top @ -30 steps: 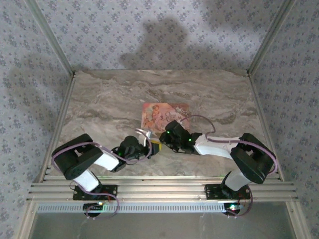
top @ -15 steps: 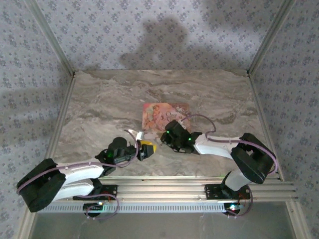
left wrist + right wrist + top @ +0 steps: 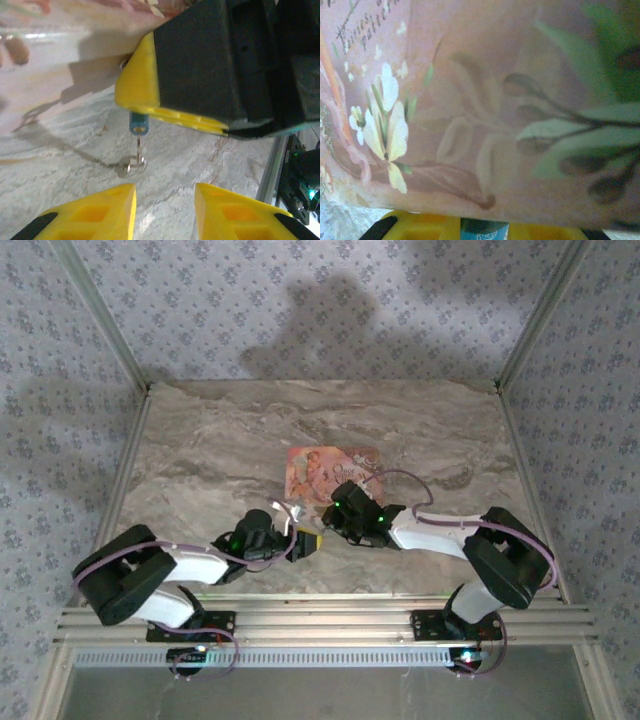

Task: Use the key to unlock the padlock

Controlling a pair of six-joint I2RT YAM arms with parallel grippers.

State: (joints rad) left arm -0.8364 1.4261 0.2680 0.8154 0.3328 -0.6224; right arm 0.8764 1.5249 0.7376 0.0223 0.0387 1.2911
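Observation:
The padlock (image 3: pixel 139 123), tiny and bluish, hangs under the yellow fingers (image 3: pixel 137 85) of my right gripper (image 3: pixel 324 522), which is shut on it. In the right wrist view the padlock (image 3: pixel 484 232) shows as a blue patch between that gripper's (image 3: pixel 484 231) pads. A thin metal key (image 3: pixel 138 148) sticks down from the lock, and its ring (image 3: pixel 131 165) reaches the marble. My left gripper (image 3: pixel 165 192) is open, nothing between its fingers, a short way in front of the key and low over the table. From above, the left gripper (image 3: pixel 306 540) sits just left of the right one.
The pink floral box (image 3: pixel 330 468) lies flat just behind both grippers, and its lid (image 3: pixel 485 100) is very close to the right wrist camera. The marble table (image 3: pixel 200 440) is bordered by metal rails (image 3: pixel 130 480) at the sides and front.
The left arm drew back and left half a second ago, then came forward again toward the right gripper. The right arm has held still with the padlock.

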